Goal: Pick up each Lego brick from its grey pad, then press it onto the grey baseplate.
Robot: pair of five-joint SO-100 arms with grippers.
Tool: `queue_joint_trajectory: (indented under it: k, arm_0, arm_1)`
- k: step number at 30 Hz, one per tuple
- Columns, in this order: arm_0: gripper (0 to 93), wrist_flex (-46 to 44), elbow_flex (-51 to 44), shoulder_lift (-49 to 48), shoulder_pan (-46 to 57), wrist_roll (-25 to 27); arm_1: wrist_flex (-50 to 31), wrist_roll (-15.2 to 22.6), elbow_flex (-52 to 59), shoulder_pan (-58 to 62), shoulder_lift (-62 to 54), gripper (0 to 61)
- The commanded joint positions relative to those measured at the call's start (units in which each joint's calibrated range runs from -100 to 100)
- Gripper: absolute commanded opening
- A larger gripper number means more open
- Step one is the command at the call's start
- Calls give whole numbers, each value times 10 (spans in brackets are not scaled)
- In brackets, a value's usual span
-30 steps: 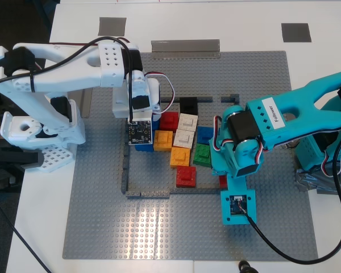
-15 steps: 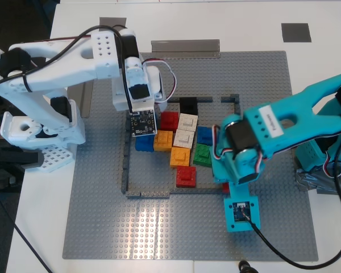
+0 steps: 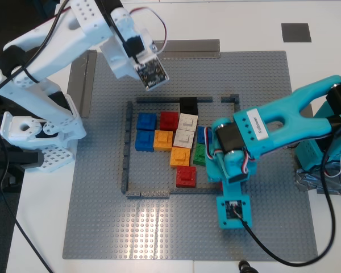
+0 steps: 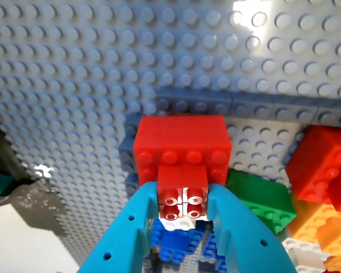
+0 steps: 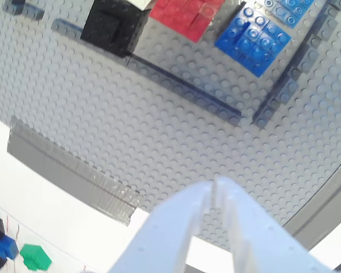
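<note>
Red brick [image 4: 182, 192] clamped between my first pincer's [image 4: 182, 211] jaws

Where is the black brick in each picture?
Exterior view: the black brick is at the upper end of the brick cluster, right at the thin grey strip.
First wrist view: not in it.
Second wrist view: the black brick sits at that same strip.
Shared landmark: the thin grey strip.

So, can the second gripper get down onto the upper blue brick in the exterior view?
Probably yes. My second gripper hangs shut and empty above the bare grey baseplate. Nothing covers that blue brick, and my first gripper, shut on a red brick, sits across the cluster.
</note>
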Motion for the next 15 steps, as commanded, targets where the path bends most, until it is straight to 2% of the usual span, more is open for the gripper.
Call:
queue_joint_trajectory:
  k: [1,15]
  arm_0:
    - [0,-7,-28,0,19,4]
    - [0,0,-20,0,21,4]
  arm_1:
    - [-12,3,-44,-81,-28,2]
    - [-45,-23,-67,-234,7,2]
